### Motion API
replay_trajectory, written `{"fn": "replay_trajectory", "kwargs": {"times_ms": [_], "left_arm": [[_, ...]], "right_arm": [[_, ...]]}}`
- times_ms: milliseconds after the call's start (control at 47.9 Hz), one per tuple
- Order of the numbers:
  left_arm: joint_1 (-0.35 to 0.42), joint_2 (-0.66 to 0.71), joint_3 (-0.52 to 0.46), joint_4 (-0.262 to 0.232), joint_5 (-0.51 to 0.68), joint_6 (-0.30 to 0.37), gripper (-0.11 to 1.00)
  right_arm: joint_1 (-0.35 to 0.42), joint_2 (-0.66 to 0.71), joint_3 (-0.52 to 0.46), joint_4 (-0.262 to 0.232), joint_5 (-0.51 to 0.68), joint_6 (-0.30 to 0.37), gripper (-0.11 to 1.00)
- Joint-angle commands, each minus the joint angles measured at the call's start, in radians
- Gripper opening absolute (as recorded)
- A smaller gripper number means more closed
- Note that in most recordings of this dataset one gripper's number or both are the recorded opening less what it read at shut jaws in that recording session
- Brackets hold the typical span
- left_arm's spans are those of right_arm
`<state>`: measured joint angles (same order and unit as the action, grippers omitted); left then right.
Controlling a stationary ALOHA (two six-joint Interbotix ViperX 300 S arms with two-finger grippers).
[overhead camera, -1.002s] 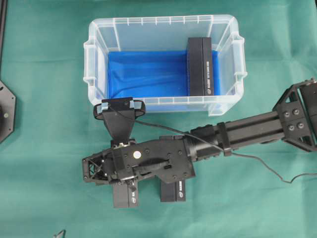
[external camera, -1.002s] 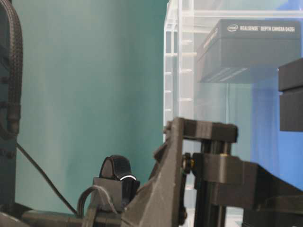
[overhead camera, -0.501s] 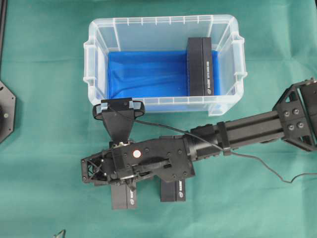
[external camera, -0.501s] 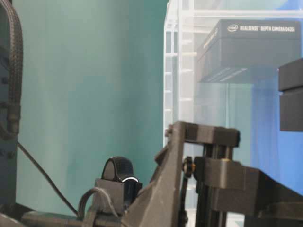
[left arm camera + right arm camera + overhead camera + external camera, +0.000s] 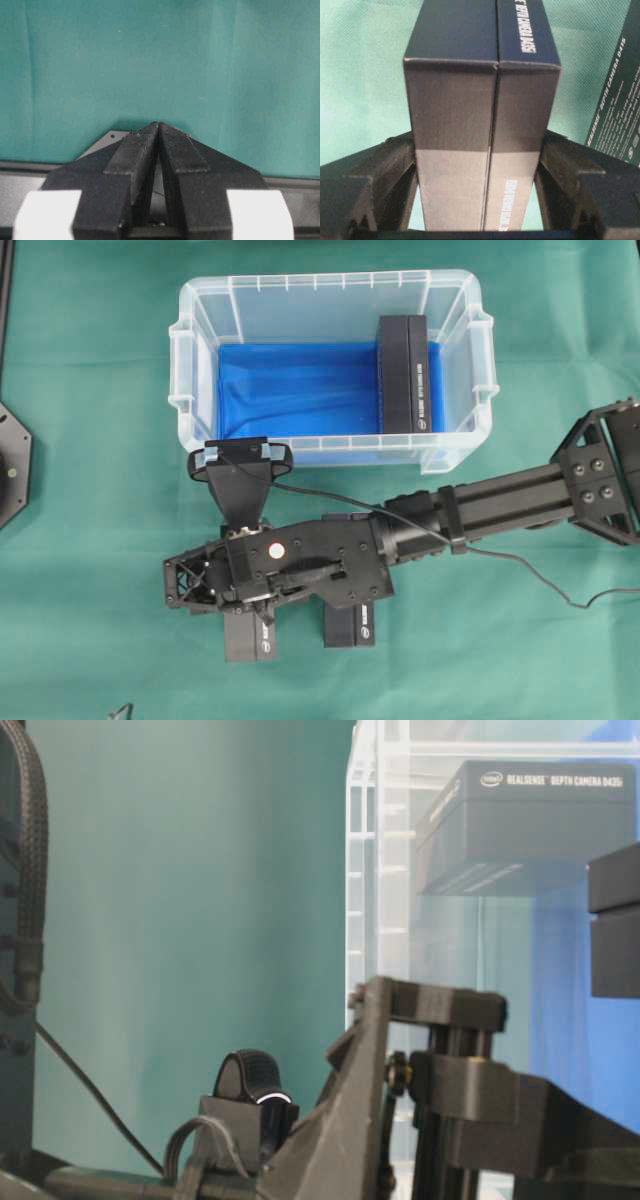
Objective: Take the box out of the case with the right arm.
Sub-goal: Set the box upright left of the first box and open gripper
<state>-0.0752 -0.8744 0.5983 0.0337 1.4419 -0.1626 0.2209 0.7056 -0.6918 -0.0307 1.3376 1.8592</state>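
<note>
The right hand (image 5: 478, 165) straddles a dark box (image 5: 470, 100) lying on the green tabletop (image 5: 100, 540) outside the case (image 5: 320, 282) — whether it grips, I cannot tell. Another box (image 5: 402, 375) stands inside the case. The left hand (image 5: 159, 131) is closed — nothing held.

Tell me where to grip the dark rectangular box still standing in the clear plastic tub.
Grip the dark rectangular box across its two long faces near mid-length, coming straight down. It stands on its narrow edge near the clear plastic tub's right wall, with free space on both sides.
</note>
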Motion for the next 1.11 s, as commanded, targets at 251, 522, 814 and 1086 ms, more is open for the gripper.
{"fn": "replay_trajectory", "kwargs": {"times_ms": [251, 522, 814, 1086], "left_arm": [[0.003, 0.005, -0.025, 0.003, -0.005, 0.003, 0.02], [0.003, 0.005, -0.025, 0.003, -0.005, 0.003, 0.02], [0.003, 0.005, -0.025, 0.003, -0.005, 0.003, 0.02], [0.003, 0.006, -0.025, 0.003, -0.005, 0.002, 0.02]], "right_arm": [[0.002, -0.035, -0.014, -0.009, 0.006, 0.0, 0.91], [-0.002, -0.054, -0.015, -0.009, 0.008, 0.0, 0.9], [-0.008, -0.123, -0.057, -0.067, 0.083, -0.006, 0.9], [-0.02, -0.137, -0.138, -0.103, 0.169, -0.043, 0.9]]}}
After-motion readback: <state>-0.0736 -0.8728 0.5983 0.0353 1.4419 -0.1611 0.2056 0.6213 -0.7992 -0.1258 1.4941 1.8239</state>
